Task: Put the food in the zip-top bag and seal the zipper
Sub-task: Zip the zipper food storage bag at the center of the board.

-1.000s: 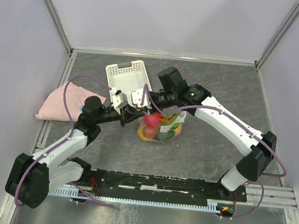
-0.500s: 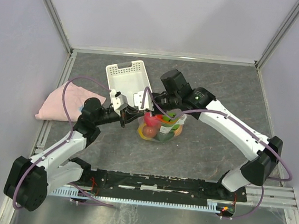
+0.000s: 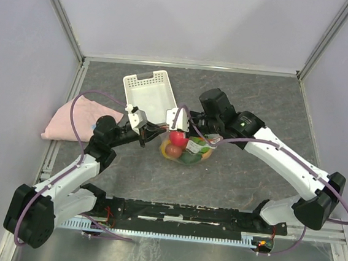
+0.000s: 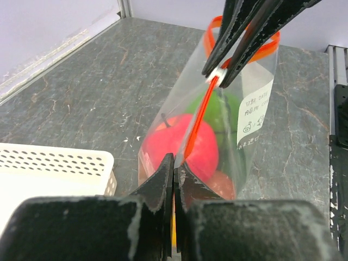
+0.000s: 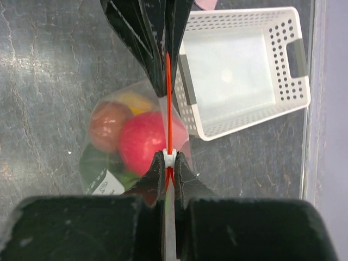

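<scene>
Centre frame, the bag (image 3: 190, 153) stands on the counter (image 3: 237, 180), food (image 4: 202, 147) inside. Left end effector (image 4: 174, 163) clamps one zipper (image 4: 197, 122) end taut; right end effector (image 5: 169, 159) pinches the slider (image 4: 217, 73), likely to run it closed.

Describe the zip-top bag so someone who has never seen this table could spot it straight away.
On the grey table, find the white perforated basket near the back. In front of it is the zip-top bag, its top pinched by the left gripper and the right gripper. It is the only clear thing, stuffed with coloured toy food, with an orange-red zipper along its mouth.
</scene>
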`<state>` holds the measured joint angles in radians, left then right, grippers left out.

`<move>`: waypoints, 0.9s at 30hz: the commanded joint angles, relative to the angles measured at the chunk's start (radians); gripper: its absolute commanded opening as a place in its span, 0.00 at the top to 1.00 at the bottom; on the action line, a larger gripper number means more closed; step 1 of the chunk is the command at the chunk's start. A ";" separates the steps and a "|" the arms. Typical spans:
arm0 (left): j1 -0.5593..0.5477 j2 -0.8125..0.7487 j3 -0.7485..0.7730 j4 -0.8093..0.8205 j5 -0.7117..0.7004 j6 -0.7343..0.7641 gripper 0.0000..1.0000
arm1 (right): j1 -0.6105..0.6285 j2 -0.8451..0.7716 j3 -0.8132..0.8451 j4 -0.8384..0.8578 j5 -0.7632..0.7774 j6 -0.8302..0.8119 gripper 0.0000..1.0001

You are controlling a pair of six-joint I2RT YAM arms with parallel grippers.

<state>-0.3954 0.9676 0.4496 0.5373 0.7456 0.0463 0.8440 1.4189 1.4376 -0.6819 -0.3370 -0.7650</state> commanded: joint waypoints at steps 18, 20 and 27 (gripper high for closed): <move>0.006 -0.003 0.004 0.024 -0.230 -0.019 0.97 | -0.028 -0.284 -0.158 -0.016 0.342 0.263 0.98; 0.006 0.002 0.006 0.024 -0.238 -0.028 0.97 | -0.028 -0.314 -0.185 -0.017 0.369 0.285 0.98; 0.006 0.001 0.011 0.013 -0.252 -0.050 0.97 | -0.028 -0.389 -0.233 -0.070 0.494 0.368 0.98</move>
<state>-0.3954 0.9756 0.4477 0.5312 0.5503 0.0349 0.8238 1.0870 1.2224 -0.7292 0.0231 -0.4744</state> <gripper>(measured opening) 0.034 0.046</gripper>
